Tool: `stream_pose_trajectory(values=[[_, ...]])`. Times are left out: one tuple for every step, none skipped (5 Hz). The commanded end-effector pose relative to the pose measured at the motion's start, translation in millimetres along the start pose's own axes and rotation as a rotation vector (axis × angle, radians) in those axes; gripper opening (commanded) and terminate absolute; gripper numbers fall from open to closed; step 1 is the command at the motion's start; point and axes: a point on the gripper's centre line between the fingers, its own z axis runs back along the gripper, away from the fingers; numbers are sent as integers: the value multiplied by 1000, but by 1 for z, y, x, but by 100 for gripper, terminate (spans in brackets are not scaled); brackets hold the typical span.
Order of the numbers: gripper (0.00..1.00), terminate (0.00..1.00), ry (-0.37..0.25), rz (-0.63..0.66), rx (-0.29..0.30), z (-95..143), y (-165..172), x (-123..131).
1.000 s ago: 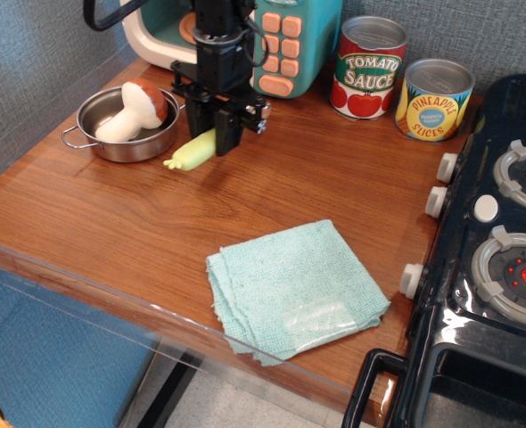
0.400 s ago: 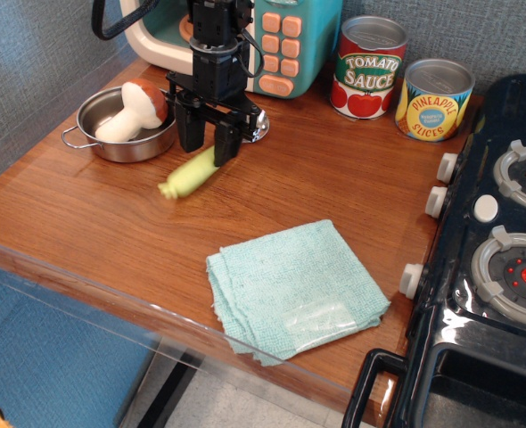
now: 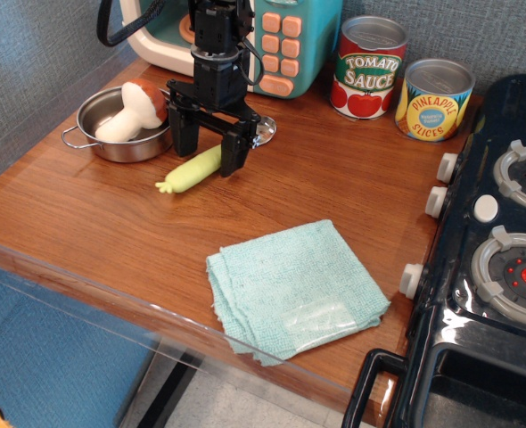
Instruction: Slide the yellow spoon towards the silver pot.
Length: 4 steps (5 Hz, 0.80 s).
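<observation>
while the gripper [image 3: 208, 147] stands spread wide, empty, yellow spoon [image 3: 202, 165] lies between its fingers, silver pot [image 3: 98, 143] beside

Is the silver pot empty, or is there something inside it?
Not empty. The silver pot holds a toy mushroom with a brown cap and white stem, lying tipped on its side inside.

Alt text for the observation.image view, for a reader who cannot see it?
A black gripper, jaws open, straddles the yellow spoon lying on a wooden table just right of the silver pot, which holds a toy mushroom. A folded teal cloth lies nearer the front edge.
</observation>
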Motion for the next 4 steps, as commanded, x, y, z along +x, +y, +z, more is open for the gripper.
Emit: stream_pose_trajectory(values=[[100,0,-182,18,13,62,2,-2],[100,0,-209,12,38,66,-1,-3],[100,0,-209,12,38,66,-1,-3],[100,100,-209,12,38,66,-1,-3]])
